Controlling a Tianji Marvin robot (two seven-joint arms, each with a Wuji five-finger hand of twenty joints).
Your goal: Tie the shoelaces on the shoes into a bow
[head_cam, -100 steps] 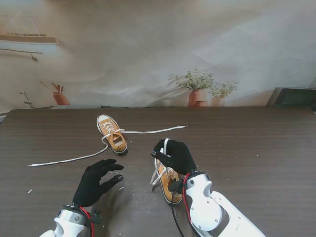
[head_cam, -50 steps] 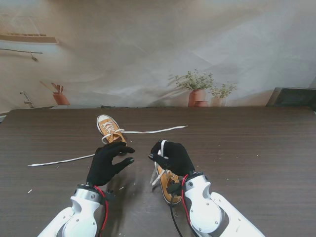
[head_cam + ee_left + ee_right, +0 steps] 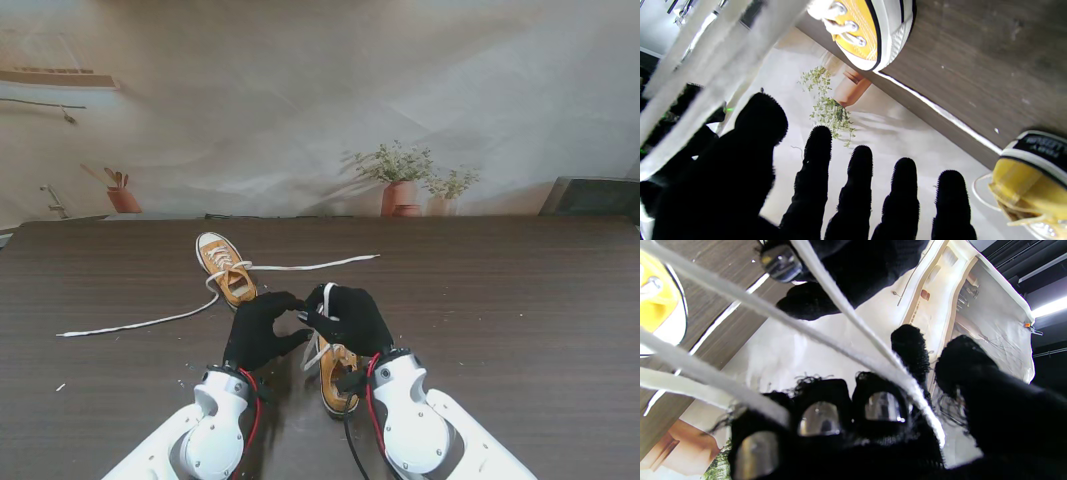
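dark wood-grain table (image 3: pixel 520 300) fills the scene under a pale draped backdrop printed with potted plants. on it lie two mustard canvas shoes with white rubber soles: the far shoe (image 3: pixel 228 272), untied, its flat white laces (image 3: pixel 300 266) trailing out to both sides, and the near shoe (image 3: pixel 338 372) lying lengthwise, heel toward me, under the right arm. the right hand (image 3: pixel 350 318), in a black knit glove, is closed around that shoe's lace (image 3: pixel 331 296), strands lifted and stretched taut over its fingers (image 3: pixel 880 396). the left hand (image 3: pixel 262 330) sits just to the left of it, fingertips nearly touching the right's, fingers (image 3: pixel 857 173) spread and holding nothing, with the raised strands close beside its thumb. the lace lies to its right, the left hand well placed to take a strand, i judge.
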